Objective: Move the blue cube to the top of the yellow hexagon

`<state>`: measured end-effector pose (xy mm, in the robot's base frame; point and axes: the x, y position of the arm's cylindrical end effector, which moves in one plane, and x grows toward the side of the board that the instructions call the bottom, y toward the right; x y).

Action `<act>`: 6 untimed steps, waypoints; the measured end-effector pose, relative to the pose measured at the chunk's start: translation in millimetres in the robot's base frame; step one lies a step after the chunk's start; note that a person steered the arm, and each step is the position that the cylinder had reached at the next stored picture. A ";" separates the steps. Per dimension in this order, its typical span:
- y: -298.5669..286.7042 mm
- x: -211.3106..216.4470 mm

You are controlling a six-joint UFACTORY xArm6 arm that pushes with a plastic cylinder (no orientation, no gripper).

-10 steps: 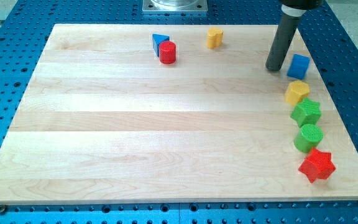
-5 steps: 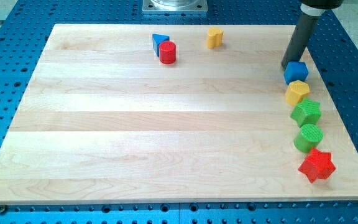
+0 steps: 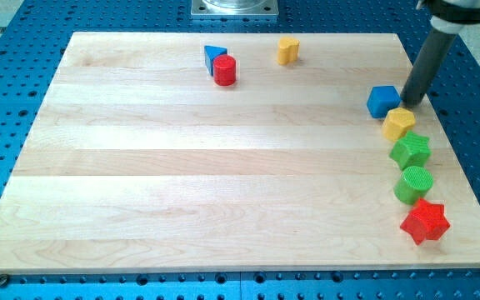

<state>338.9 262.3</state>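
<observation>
Camera view shows my tip (image 3: 411, 103) — bare rod, holding nothing — swung round to the blue cube's (image 3: 382, 101) right, nudging it leftward, touching above the yellow hexagon (image 3: 398, 123) — nearly placed.

The rod is upright, and my tip (image 3: 410, 103) is set down just right of the blue cube (image 3: 382, 101), close beside it.

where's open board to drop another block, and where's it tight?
Free: the whole middle and the view's left, below the red cylinder and blue triangle. Tight: the right edge, where blue cube, yellow hexagon, two green blocks and red star line up, with my tip beside the cube.
</observation>
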 end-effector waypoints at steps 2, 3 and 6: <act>-116.1 26.5; -67.5 26.4; -42.7 23.4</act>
<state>362.3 219.6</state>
